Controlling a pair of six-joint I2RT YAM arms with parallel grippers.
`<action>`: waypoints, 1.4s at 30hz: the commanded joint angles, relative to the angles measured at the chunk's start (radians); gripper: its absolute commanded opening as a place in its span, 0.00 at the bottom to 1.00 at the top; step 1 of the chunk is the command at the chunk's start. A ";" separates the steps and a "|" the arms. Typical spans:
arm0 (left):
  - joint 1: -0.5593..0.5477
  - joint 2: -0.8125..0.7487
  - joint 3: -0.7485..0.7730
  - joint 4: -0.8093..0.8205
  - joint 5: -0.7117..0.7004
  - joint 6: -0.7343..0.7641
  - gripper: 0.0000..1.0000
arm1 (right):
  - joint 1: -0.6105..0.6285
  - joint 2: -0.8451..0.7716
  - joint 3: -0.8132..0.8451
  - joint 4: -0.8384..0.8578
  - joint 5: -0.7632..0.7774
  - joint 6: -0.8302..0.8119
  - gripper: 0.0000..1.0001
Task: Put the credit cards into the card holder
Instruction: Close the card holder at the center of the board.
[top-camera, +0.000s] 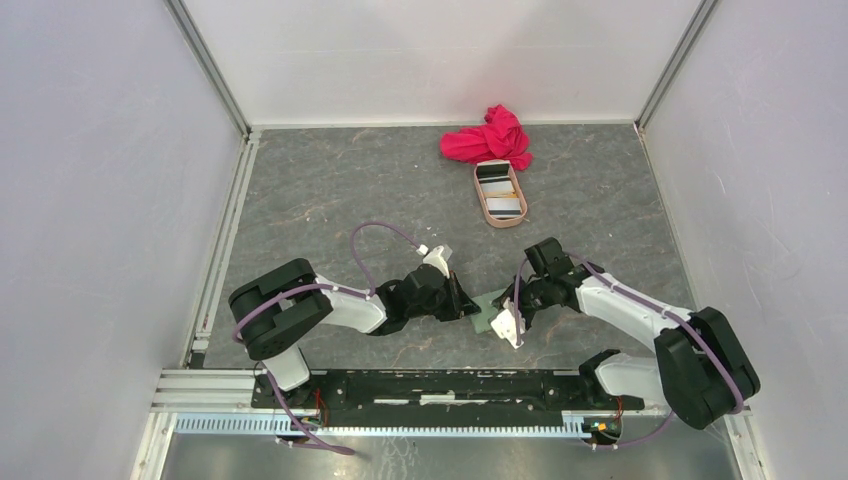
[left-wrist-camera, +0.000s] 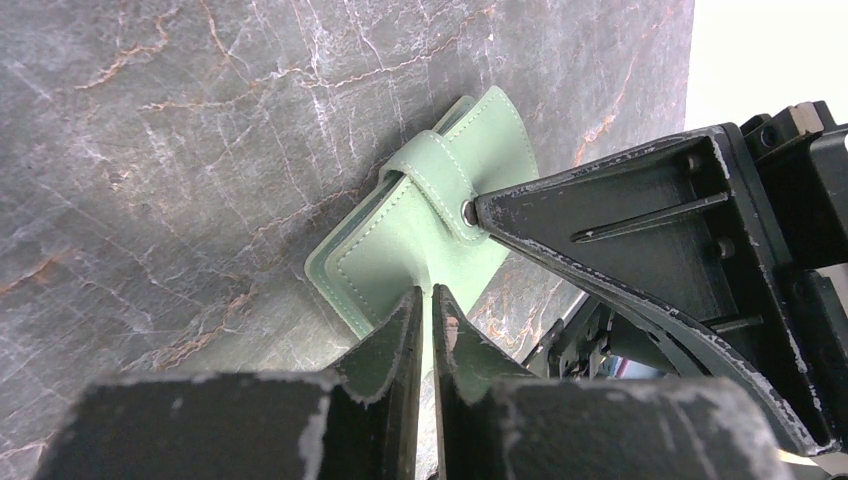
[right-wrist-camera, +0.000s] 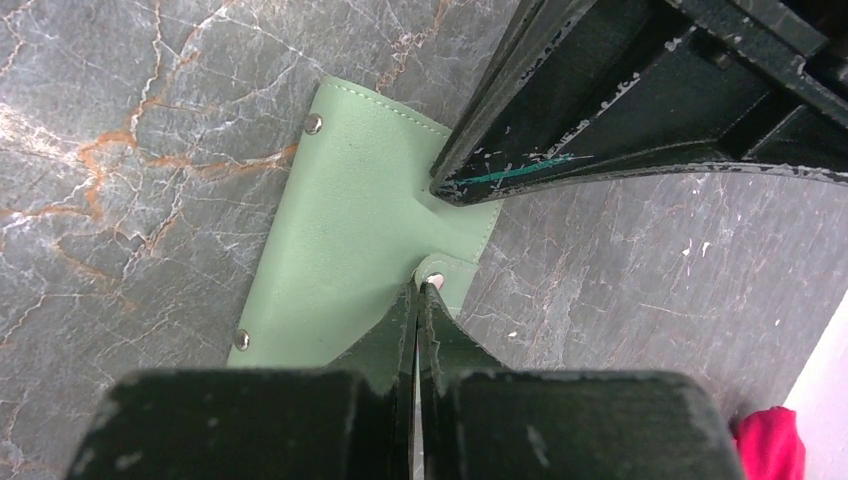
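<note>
The sage-green card holder (top-camera: 488, 314) lies between both grippers near the table's front middle. In the left wrist view, my left gripper (left-wrist-camera: 427, 300) is shut on the near edge of the card holder (left-wrist-camera: 400, 245). The right gripper's black finger (left-wrist-camera: 620, 220) meets its snap strap (left-wrist-camera: 440, 175). In the right wrist view, my right gripper (right-wrist-camera: 417, 292) is shut on the strap tab by the snap of the card holder (right-wrist-camera: 345, 230). The credit cards (top-camera: 499, 190), white and grey with black stripes, lie in the tray. I cannot make out an orange-yellow card.
A pinkish-tan oval tray (top-camera: 484, 207) stands at the back, right of centre. A crumpled red cloth (top-camera: 490, 137) lies just behind it; a corner of the cloth shows in the right wrist view (right-wrist-camera: 770, 440). White walls close in the grey marbled table (top-camera: 330, 190).
</note>
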 joint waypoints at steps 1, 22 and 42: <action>-0.001 0.014 0.017 -0.041 -0.037 -0.008 0.15 | 0.030 0.000 -0.041 -0.084 0.007 -0.013 0.00; 0.000 0.003 0.019 -0.039 -0.030 -0.002 0.14 | 0.208 0.084 -0.001 -0.226 0.225 0.036 0.00; 0.021 -0.144 0.008 -0.018 -0.031 0.029 0.17 | 0.301 0.122 -0.005 -0.264 0.351 0.066 0.00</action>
